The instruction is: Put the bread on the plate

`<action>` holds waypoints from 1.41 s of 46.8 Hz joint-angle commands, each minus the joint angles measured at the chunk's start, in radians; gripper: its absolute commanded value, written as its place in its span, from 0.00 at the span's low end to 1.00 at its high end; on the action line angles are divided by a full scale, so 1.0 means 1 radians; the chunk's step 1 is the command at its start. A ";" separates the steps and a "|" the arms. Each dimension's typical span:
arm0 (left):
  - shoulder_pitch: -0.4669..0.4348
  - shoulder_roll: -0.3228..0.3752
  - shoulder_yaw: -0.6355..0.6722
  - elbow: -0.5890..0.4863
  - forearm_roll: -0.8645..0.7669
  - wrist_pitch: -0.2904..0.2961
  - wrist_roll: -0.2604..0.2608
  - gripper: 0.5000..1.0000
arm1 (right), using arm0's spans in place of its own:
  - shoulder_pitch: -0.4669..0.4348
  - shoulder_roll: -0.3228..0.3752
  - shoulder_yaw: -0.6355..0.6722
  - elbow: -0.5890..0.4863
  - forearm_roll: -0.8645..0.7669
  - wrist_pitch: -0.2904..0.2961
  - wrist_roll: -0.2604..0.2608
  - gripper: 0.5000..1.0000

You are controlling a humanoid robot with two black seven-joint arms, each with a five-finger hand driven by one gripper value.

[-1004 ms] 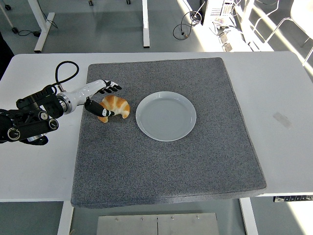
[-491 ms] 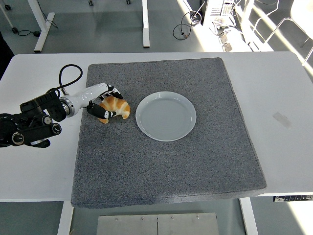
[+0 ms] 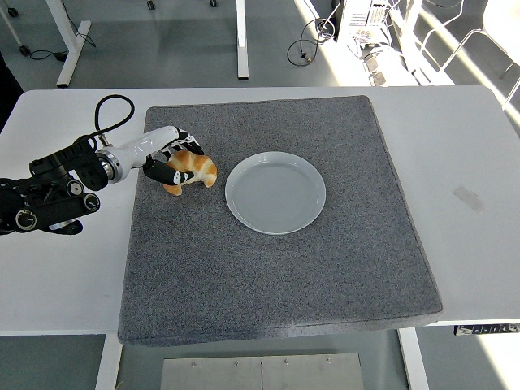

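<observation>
A golden croissant [image 3: 193, 169] is held by my left hand [image 3: 172, 159], whose fingers are curled over its left and top side; it appears lifted slightly off the grey mat [image 3: 268, 268]. To its right a white round plate [image 3: 276, 192] lies bare on the mat, a small gap between its rim and the croissant. My left arm [image 3: 57, 191] comes in from the left edge. My right arm is out of sight.
The grey mat covers most of the white table [image 3: 471, 162]. A black cable loops above the left wrist [image 3: 110, 110]. Desk legs and cables stand on the floor beyond the far edge.
My left hand went from open beside the croissant to closed around it, then rose a little toward the far side with the croissant in it.
</observation>
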 commanded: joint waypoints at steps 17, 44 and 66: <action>-0.045 0.030 -0.092 -0.020 0.003 -0.005 -0.001 0.00 | 0.000 0.000 0.000 0.000 0.000 0.001 0.000 1.00; -0.055 -0.011 -0.144 -0.101 0.103 -0.003 0.002 0.01 | 0.000 0.000 0.000 0.000 0.000 0.000 0.000 1.00; -0.031 -0.131 -0.162 -0.086 0.156 0.003 0.011 0.01 | 0.000 0.000 0.000 0.000 0.000 0.000 0.000 1.00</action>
